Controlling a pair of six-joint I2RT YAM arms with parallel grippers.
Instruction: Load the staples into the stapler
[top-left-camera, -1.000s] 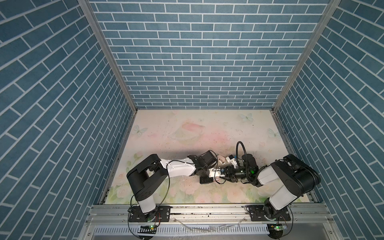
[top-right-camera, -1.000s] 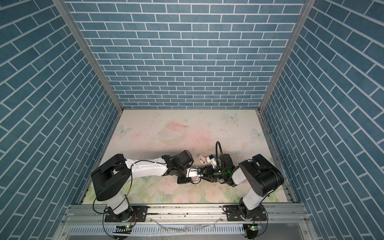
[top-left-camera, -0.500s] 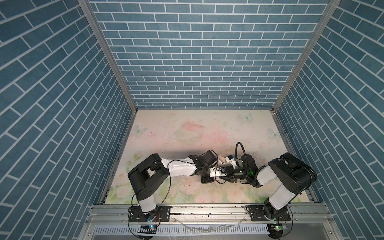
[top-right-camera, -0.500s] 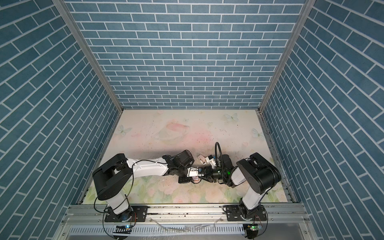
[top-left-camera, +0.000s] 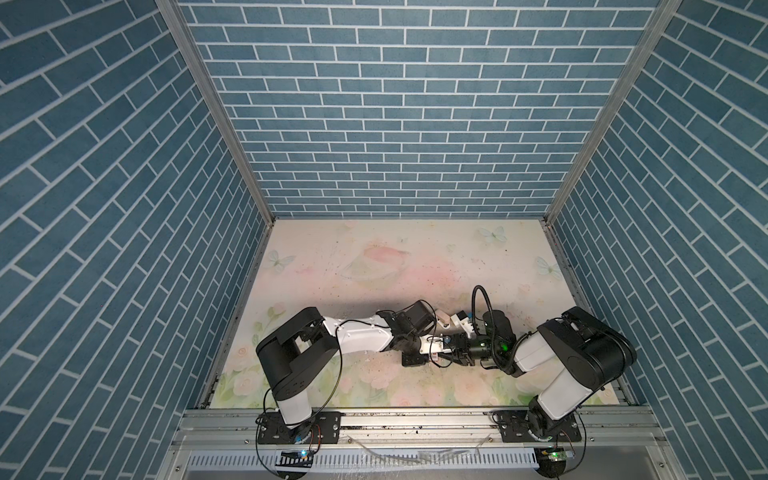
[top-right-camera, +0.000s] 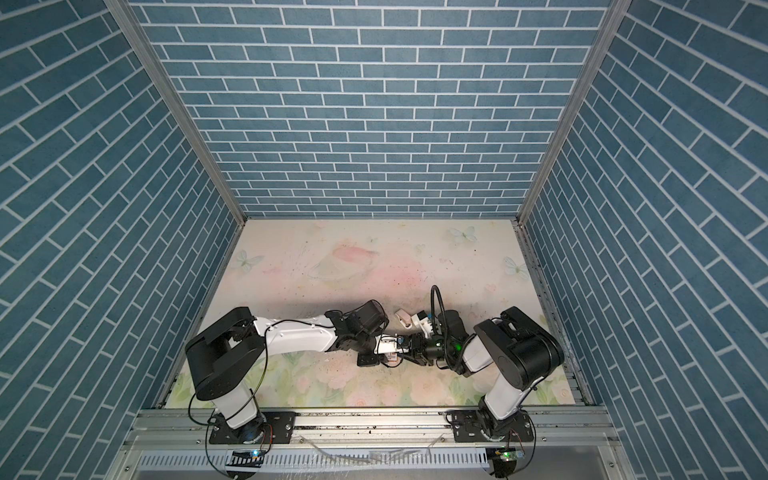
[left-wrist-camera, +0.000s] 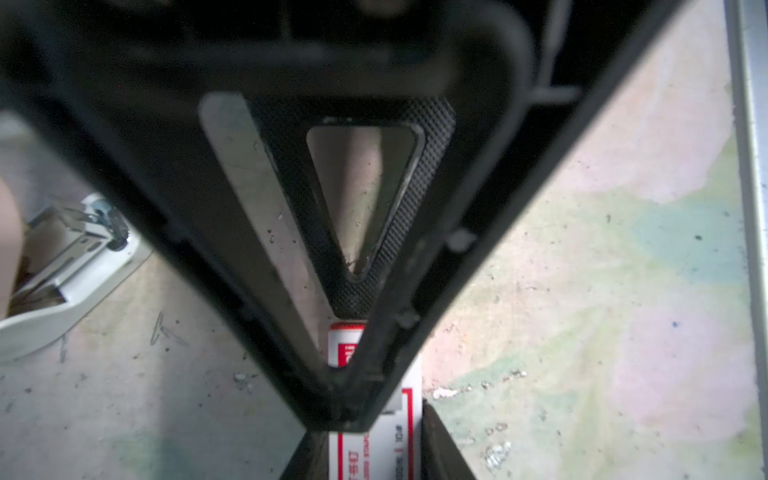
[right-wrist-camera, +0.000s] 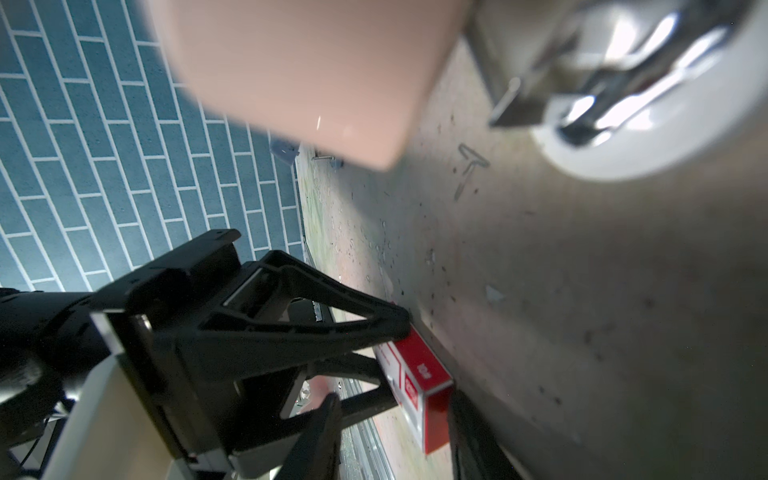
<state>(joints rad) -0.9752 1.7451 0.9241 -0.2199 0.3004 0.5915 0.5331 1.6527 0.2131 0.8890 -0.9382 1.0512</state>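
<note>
Holding the staple box (right-wrist-camera: 415, 374) was the step in hand. The red-and-white box lay low at the near middle of the tabletop (top-left-camera: 374, 266), between the two arms. No silvery strip or grey tray was visible, so the staples were judged to be inside it. The left tool (left-wrist-camera: 345, 411) was clenched on one end of the box, with its fingertips drawn together across the thin faces. The right tool (right-wrist-camera: 392, 409) faced it from the opposite side. Its two fingers stood either side of the free end of the box, and the views did not show whether they pressed on it. The white stapler (left-wrist-camera: 83, 282) lay on the tabletop just behind the tools, apart from the box, and bright metal showed in its body. A blurred pale pink part hung close to the right wrist camera and could not be identified. A few loose bent staples and some grit lay on the tabletop around the work. By this reading the task was at an early stage, since no staples had been extracted. The next move probably required the right tool to close firmly on the free end. It would then draw the inner tray straight out along the length of the box while the left tool held the sleeve level.
</note>
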